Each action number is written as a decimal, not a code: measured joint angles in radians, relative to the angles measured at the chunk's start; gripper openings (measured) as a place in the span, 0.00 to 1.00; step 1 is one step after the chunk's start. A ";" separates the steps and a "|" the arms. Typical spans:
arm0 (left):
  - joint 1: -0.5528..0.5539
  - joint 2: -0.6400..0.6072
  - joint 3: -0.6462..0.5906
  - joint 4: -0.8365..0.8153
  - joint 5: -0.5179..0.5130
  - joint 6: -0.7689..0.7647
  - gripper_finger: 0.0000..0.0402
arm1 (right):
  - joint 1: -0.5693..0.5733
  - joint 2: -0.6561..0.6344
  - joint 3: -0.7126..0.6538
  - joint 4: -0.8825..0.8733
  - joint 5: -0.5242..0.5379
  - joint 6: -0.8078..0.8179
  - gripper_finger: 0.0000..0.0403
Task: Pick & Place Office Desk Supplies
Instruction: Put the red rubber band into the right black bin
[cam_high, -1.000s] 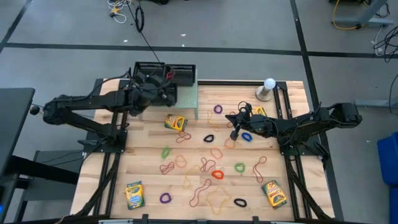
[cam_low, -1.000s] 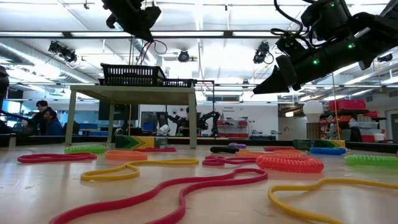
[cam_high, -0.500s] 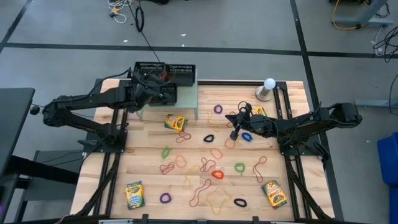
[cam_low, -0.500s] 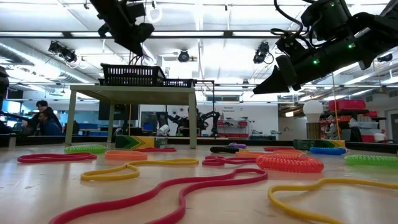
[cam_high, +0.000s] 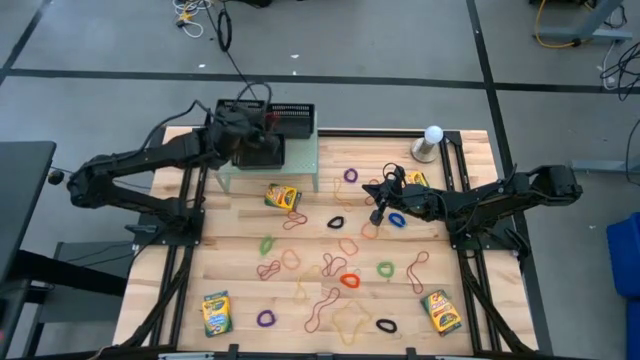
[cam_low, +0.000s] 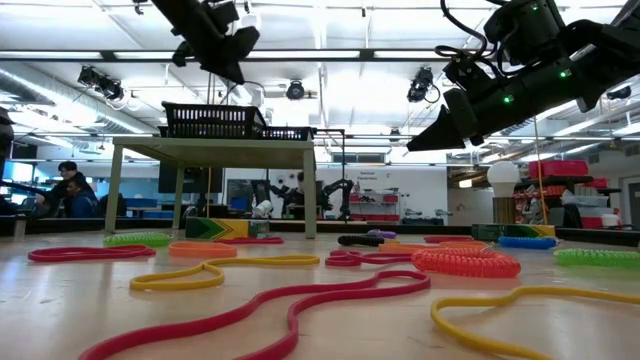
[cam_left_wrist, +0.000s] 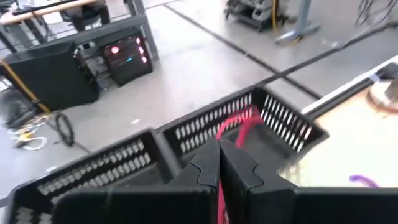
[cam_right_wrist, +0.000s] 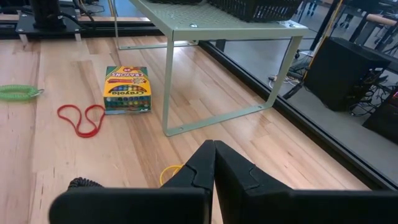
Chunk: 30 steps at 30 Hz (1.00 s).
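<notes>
Up at 11 o'clock, the left gripper (cam_left_wrist: 219, 163) hangs over the mesh trays (cam_high: 291, 119), jaws pinching a red rubber band (cam_left_wrist: 239, 123). Right gripper (cam_high: 378, 215) idles mid-table, jaws pressed together, empty. Most bands and four crayon boxes (cam_high: 282, 196) left, so barely started.

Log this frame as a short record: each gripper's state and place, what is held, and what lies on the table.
left gripper: shut on red rubber band, above the black mesh trays
right gripper: shut, empty, raised over the table
trays' support: pale green riser
loose on table: crayon boxes, many coloured rubber bands
</notes>
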<state>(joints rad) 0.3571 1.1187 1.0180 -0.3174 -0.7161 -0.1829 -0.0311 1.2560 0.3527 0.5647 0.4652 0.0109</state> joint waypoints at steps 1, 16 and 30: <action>0.010 0.000 0.000 0.016 0.020 0.000 0.02 | 0.000 0.000 0.000 0.000 0.000 0.000 0.04; 0.091 0.049 0.000 0.187 0.152 -0.003 0.02 | 0.000 0.000 0.000 0.000 0.000 0.000 0.04; 0.094 0.084 0.177 0.182 0.178 0.011 0.02 | 0.000 0.000 0.000 0.000 0.000 0.000 0.04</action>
<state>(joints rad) 0.4511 1.2025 1.1951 -0.1351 -0.5377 -0.1721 -0.0311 1.2560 0.3527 0.5644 0.4652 0.0109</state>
